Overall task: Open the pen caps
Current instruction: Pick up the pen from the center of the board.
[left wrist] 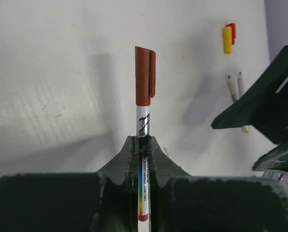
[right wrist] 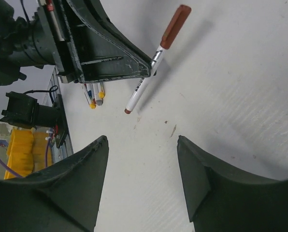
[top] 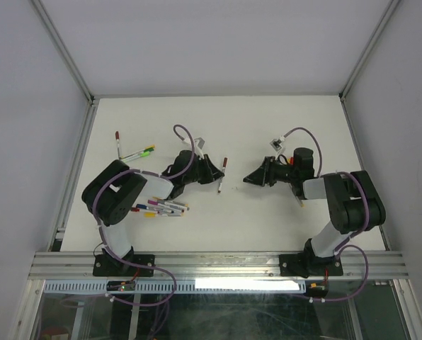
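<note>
My left gripper (left wrist: 143, 141) is shut on a white-barrelled pen (left wrist: 143, 121), held roughly level above the table. Its maroon pen cap (left wrist: 145, 76) sits on the far end, well clear of the fingers. The top view shows this pen (top: 223, 177) at the table's middle, with the left gripper (top: 219, 181) on it. My right gripper (top: 246, 179) faces it from the right, a short gap away, open and empty. In the right wrist view the right gripper (right wrist: 141, 142) stands wide, with the capped pen (right wrist: 145, 86) and left gripper (right wrist: 116, 62) ahead of it.
Several capped pens (top: 165, 207) lie bunched by the left arm, and more pens (top: 137, 152) lie at the back left. A loose yellow cap and a red cap (left wrist: 228, 37) lie together, with two bare barrels (left wrist: 235, 87) near them.
</note>
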Robot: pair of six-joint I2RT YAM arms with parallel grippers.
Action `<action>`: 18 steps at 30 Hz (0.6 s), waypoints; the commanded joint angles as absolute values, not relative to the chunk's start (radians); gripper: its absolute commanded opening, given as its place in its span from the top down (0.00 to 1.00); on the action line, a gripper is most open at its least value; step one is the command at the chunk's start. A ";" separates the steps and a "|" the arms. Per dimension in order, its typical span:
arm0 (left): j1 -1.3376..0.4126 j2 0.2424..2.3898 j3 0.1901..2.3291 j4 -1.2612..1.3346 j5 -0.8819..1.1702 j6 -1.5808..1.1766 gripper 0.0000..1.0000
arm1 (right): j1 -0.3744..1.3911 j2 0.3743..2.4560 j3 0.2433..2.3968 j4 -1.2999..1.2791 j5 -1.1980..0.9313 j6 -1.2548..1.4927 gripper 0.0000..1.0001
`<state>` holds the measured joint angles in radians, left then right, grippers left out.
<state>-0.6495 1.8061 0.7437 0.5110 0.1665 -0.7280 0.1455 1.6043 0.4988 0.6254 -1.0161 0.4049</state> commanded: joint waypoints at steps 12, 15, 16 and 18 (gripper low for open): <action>-0.734 1.947 0.754 0.953 0.132 -1.014 1.00 | 0.228 1.725 0.577 0.636 -0.958 0.451 0.39; -0.754 1.971 0.762 0.992 0.108 -1.043 1.00 | 0.233 1.743 0.578 0.640 -0.953 0.465 0.40; -0.759 1.977 0.765 1.003 0.100 -1.049 1.00 | 0.235 1.747 0.581 0.636 -0.946 0.465 0.40; -0.770 1.986 0.774 1.015 0.084 -1.058 1.00 | 0.240 1.755 0.593 0.593 -0.942 0.460 0.40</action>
<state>-0.7517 1.9724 0.7433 0.8848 0.1349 -1.0111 0.2287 1.7420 0.5522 0.6067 -0.9638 0.4484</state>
